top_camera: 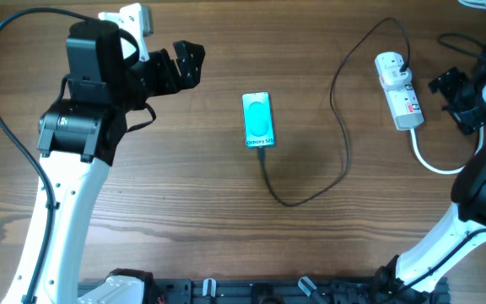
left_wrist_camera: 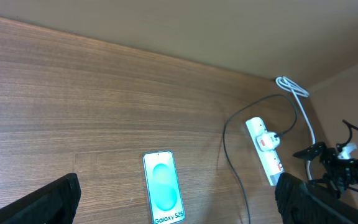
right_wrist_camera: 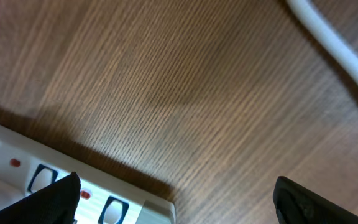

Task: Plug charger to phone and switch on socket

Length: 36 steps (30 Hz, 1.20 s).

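Your left tool (top_camera: pixel 191 66) hangs over the worktop (top_camera: pixel 184 186) with its fingers (left_wrist_camera: pixel 48 202) spread wide and nothing between them. Ahead of it and well apart, the phone (top_camera: pixel 258 120) lies flat with its screen up. The charger (top_camera: pixel 342 127) meets the phone's text end, loops away, and runs to a plug seated in the socket (top_camera: pixel 399 93). Your right tool (top_camera: pixel 450 100) sits just beside the socket, on the side away from the phone. Its fingers (right_wrist_camera: pixel 51 199) are also spread and empty. The white lead (top_camera: pixel 429 160) curves off near that tool.

Brown wood-grain table (top_camera: pixel 184 169); plain beige wall (left_wrist_camera: pixel 229 25) behind far edge; soft, even light.
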### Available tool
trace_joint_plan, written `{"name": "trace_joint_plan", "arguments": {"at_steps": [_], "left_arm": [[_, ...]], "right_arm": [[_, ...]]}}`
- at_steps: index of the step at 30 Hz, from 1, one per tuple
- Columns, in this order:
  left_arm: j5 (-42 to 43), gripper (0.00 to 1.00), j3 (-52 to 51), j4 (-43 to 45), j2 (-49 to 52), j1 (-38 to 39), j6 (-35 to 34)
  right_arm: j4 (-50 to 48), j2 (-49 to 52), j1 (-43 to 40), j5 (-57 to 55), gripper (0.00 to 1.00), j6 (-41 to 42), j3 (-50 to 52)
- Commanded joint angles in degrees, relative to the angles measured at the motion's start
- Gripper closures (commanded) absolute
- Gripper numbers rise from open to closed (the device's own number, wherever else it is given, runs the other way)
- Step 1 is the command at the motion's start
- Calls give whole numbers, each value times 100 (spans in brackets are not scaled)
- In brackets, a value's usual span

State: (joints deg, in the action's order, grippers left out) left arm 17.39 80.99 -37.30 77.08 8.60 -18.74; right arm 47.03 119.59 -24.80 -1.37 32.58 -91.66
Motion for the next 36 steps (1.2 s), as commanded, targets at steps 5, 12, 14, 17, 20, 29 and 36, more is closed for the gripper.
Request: {"name": "trace_joint_plan", "arguments": {"at_steps": [5,12,14,17,20,29,36], "left_arm": [[-57,0,-31,15,-57,-24,50],[-57,0,-31,15,-57,-24,50],[-57,0,-31,15,-57,-24,50],[-57,0,-31,15,-57,-24,50],[-57,0,-31,15,-57,-24,50],[-57,0,-31,15,-57,-24,50],[-57,0,-31,15,-57,-24,50]], "right_arm": [[-352,374,188,1049,0,46,-63],[-391,376,321,564,1,111,-63],[-369,376,321,398,0,212,-63],[-393,376,321,396,0,225,-63],[-431,380,321,393,0,356,-63],[-522,761,321,444,0,345,-61],[-511,809,326,920,0,188,-61]]}}
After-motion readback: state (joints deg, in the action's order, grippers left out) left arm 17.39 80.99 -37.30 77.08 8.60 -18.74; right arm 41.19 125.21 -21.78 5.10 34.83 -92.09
